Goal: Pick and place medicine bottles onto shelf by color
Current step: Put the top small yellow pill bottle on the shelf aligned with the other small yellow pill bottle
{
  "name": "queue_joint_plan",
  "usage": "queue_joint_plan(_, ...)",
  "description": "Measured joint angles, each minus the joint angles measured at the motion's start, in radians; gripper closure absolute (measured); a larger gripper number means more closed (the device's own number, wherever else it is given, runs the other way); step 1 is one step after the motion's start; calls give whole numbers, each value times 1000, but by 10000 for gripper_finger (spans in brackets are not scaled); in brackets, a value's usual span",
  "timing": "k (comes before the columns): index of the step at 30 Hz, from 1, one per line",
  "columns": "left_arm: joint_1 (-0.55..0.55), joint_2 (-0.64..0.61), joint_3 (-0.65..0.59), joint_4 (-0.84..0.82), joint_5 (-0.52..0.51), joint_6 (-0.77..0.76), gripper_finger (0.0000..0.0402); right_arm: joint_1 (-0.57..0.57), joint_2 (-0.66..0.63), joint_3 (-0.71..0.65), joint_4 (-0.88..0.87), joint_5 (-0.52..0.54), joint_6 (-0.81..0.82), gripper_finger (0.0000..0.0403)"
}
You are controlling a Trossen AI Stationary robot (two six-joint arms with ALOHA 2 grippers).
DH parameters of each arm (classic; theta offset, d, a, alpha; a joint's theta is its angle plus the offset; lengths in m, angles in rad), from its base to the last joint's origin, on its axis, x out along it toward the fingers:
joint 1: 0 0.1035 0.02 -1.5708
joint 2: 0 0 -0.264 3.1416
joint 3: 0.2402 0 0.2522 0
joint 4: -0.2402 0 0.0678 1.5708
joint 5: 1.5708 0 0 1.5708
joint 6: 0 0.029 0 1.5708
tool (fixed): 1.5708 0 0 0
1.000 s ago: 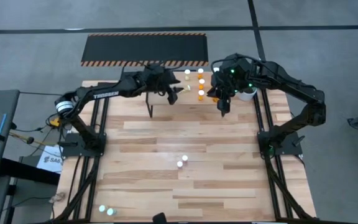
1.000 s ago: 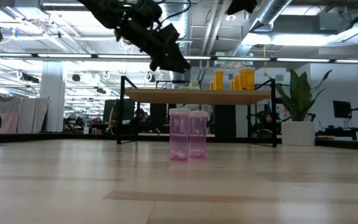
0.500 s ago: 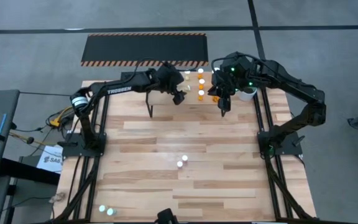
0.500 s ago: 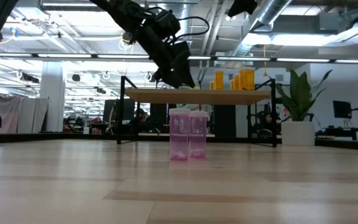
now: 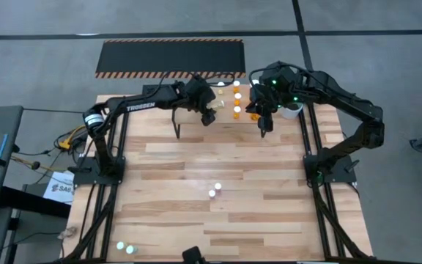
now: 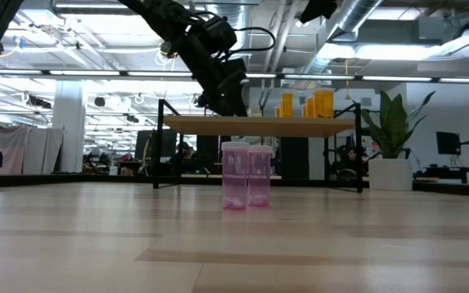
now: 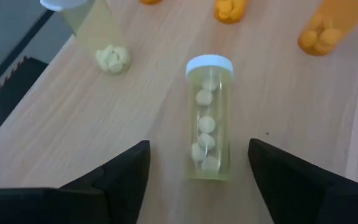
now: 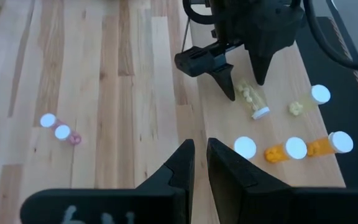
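Bench (image 5: 218,161) carried shelf (image 8: 272,81). Left gripper (image 7: 197,163) hung wide open, empty, over greenish bottle (image 7: 209,118) lying on its side on shelf. Right gripper (image 8: 200,163) nearly closed, empty, above shelf. Two pink bottles (image 6: 247,175) stood mid-bench.

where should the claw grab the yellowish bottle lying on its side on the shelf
Grip the greenish-yellow bottle across the middle of its round body, coming straight down from above. It lies flat on the shelf with its white cap pointing away, so both long sides are free. The open left claw already straddles it.
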Motion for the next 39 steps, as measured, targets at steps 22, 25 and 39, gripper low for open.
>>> queue_joint_plan(22,3,0,0,-8,1,11,255,0,0,0,0,0,-10,338)
queue_joint_plan(25,3,0,0,-8,2,11,269,0,0,0,0,0,-10,338)
queue_joint_plan(39,5,-2,10,-22,-3,26,311,0,0,0,0,0,-9,338)
